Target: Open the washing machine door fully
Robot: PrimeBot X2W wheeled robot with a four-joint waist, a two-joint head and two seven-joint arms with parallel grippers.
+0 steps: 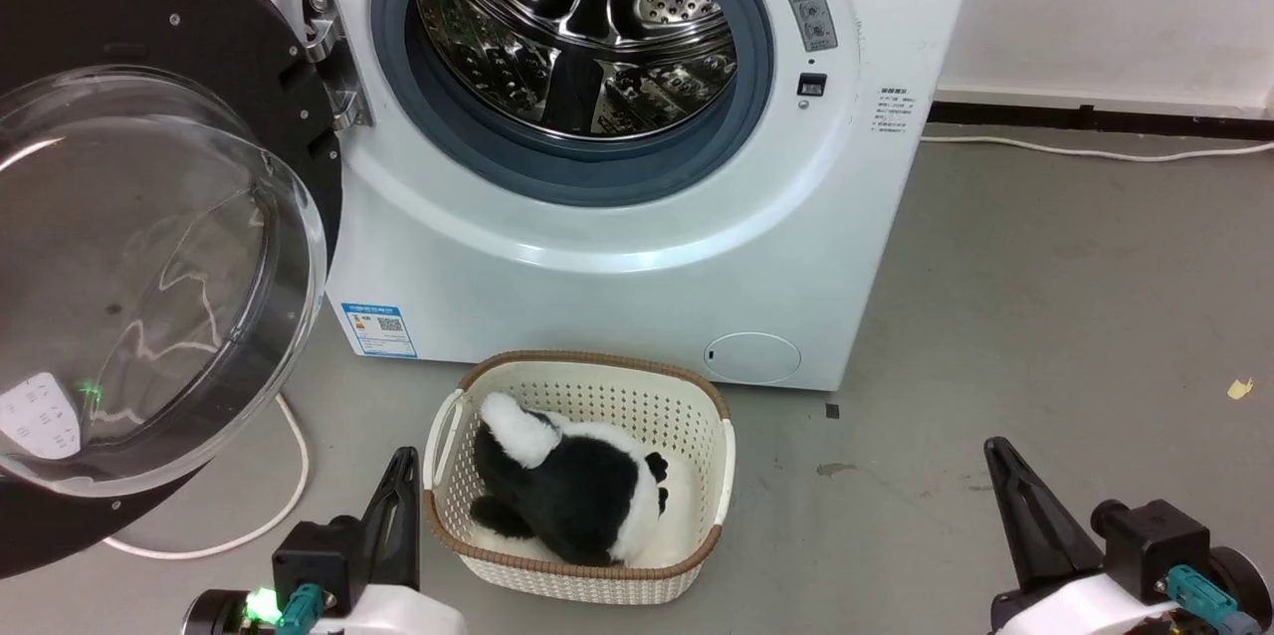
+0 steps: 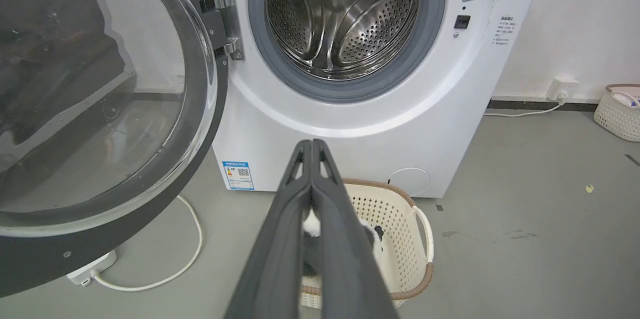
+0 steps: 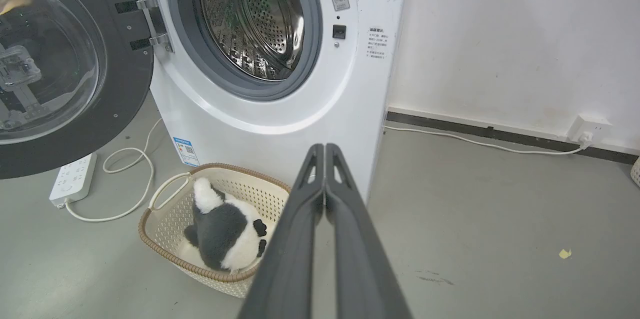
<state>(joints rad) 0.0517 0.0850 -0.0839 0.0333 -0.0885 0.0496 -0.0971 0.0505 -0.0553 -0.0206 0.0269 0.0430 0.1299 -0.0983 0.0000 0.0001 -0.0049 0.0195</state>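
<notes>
The washing machine door (image 1: 149, 247) stands swung wide at the left of the washing machine (image 1: 617, 287) in the head view. In the left wrist view the left gripper (image 2: 311, 141) is closed tight, holding nothing, apart from the door; in the right wrist view the right gripper (image 3: 325, 145) is the same.

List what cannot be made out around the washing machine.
Head view: the washing machine door runs off the left edge.
Left wrist view: the left gripper hides most of the plush toy; the right edge cuts the second basket.
All views: warning label print too small.
</notes>
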